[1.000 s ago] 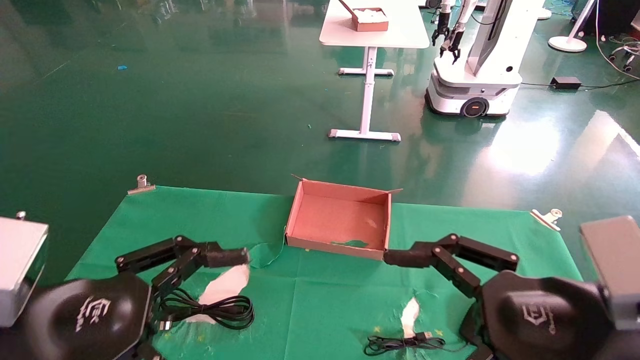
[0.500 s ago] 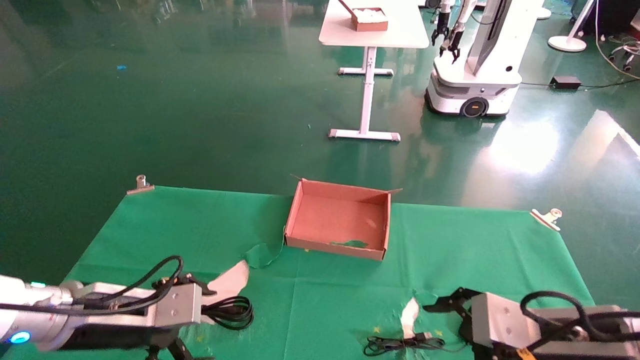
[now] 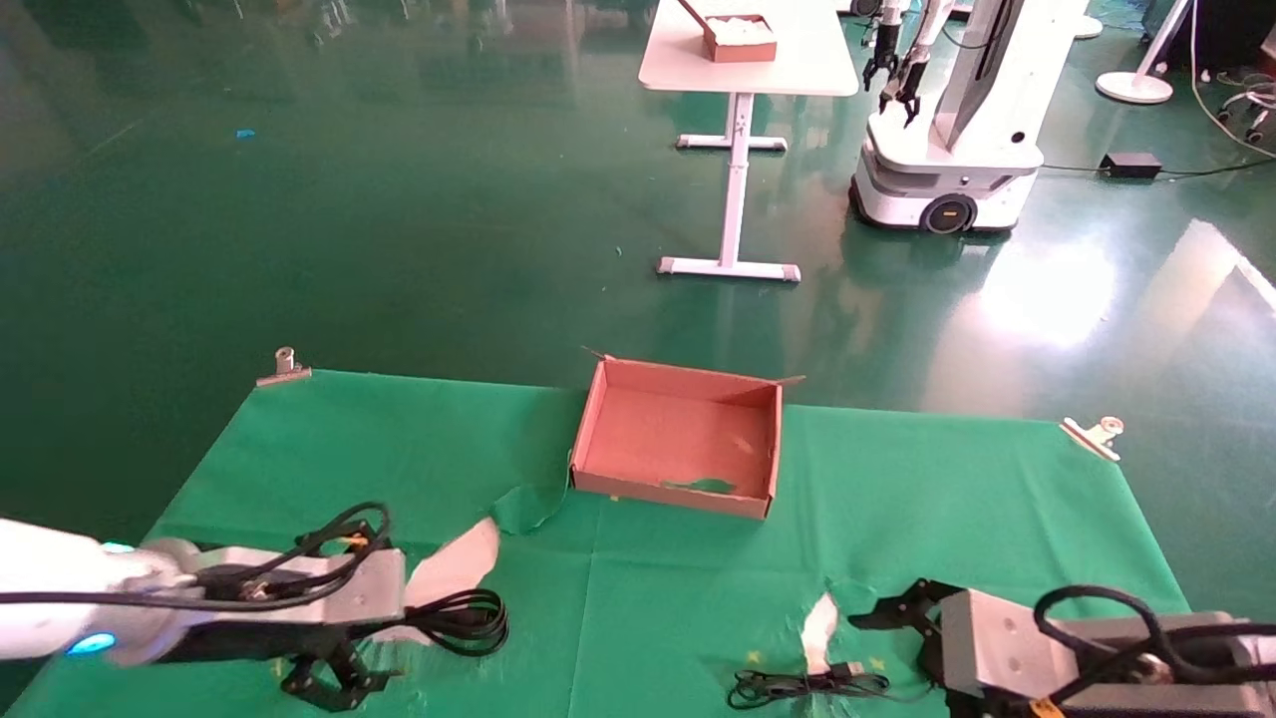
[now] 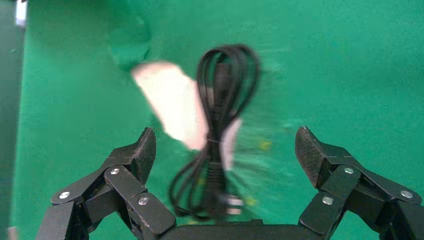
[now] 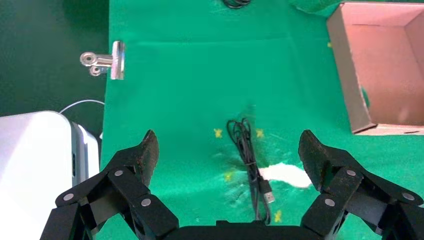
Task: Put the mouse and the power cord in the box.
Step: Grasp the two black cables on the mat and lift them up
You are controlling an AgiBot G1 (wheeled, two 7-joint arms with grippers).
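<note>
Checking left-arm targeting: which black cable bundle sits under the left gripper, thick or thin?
The thick, glossy power cord. It lies on the white tear between the left gripper's open fingers. The thin USB cable lies under the right gripper.

Glossy green floor [image 3: 399, 199], white table [image 3: 748, 60]

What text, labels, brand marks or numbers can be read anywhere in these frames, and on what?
None can be read.
The box: plain brown cardboard, no print showing.
The power cord under the open left gripper: no marking visible.
The thin cable below the open right gripper: no marking; the mouse body is not in view.
The distant robot: no legible lettering.
</note>
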